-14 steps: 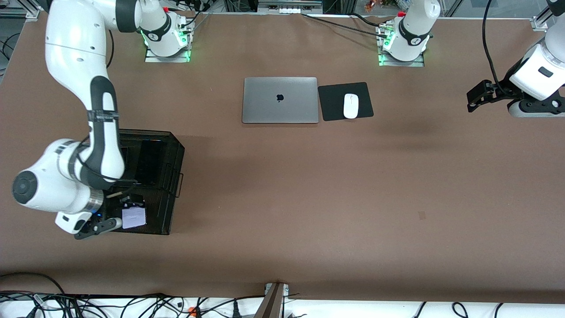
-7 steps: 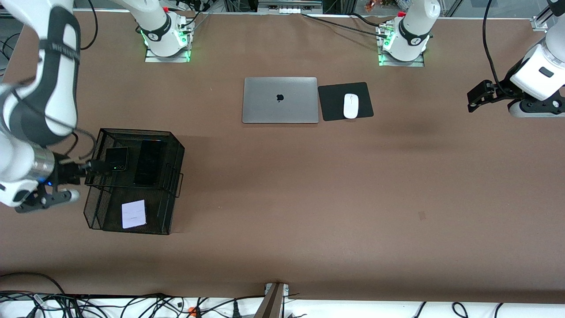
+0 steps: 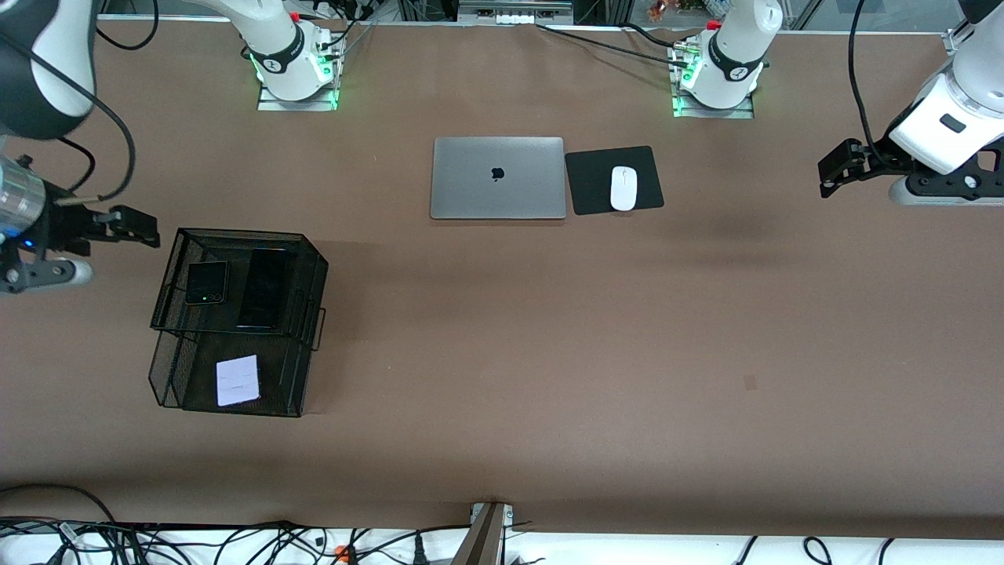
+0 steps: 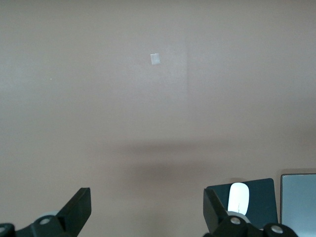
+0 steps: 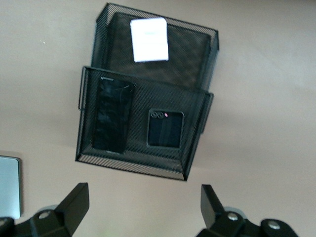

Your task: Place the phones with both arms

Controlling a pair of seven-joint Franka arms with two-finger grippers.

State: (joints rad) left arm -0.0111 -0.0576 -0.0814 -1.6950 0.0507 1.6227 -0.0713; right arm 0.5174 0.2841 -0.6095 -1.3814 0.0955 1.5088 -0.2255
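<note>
A black mesh two-tier tray [image 3: 311,271] stands toward the right arm's end of the table. Its upper tier holds a small squarish black phone [image 3: 207,282] [image 5: 165,128] beside a long slim black phone [image 3: 265,288] [image 5: 112,116]. A pale lilac phone [image 3: 238,380] [image 5: 149,39] lies in the lower tier, nearer to the front camera. My right gripper [image 3: 141,227] [image 5: 143,197] hangs open and empty over bare table beside the tray. My left gripper [image 3: 831,169] [image 4: 147,202] waits open and empty over the left arm's end of the table.
A closed silver laptop [image 3: 498,178] [image 4: 298,202] lies mid-table near the bases. Beside it a white mouse [image 3: 623,188] [image 4: 238,196] rests on a black pad [image 3: 587,180]. A small pale mark [image 4: 155,59] shows on the brown table top.
My right gripper rose off the lilac phone in the lower tier and swung away over the table beside the tray. The lilac phone stays put. The left gripper shifted slightly.
</note>
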